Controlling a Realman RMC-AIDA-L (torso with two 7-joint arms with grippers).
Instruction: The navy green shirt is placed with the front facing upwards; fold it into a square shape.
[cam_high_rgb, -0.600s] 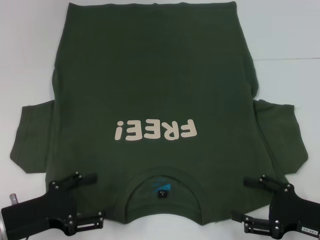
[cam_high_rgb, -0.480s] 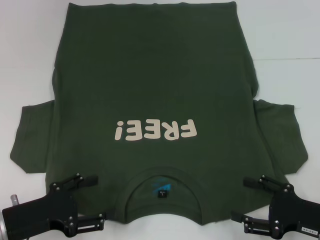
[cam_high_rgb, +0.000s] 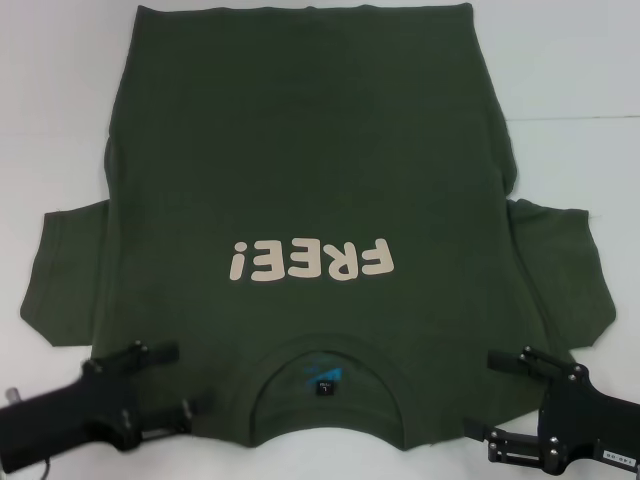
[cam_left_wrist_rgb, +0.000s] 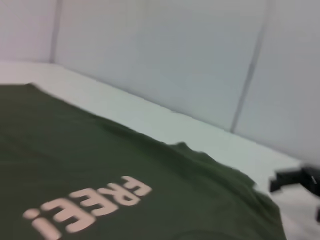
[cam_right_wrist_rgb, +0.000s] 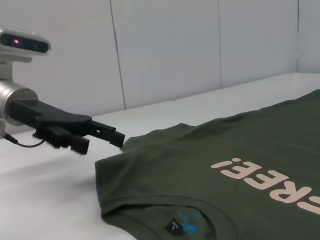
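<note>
soft olive cotton, the navy green shirt (cam_high_rgb: 310, 200) lies flat and face up on the white desk (cam_high_rgb: 580, 100), collar between the two hands. it looks light, limp and apt to sag (so pinch both shoulder corners). left hand (cam_high_rgb: 160, 385) and right hand (cam_high_rgb: 490, 400) gape wide beside those corners, holding nothing.
</note>
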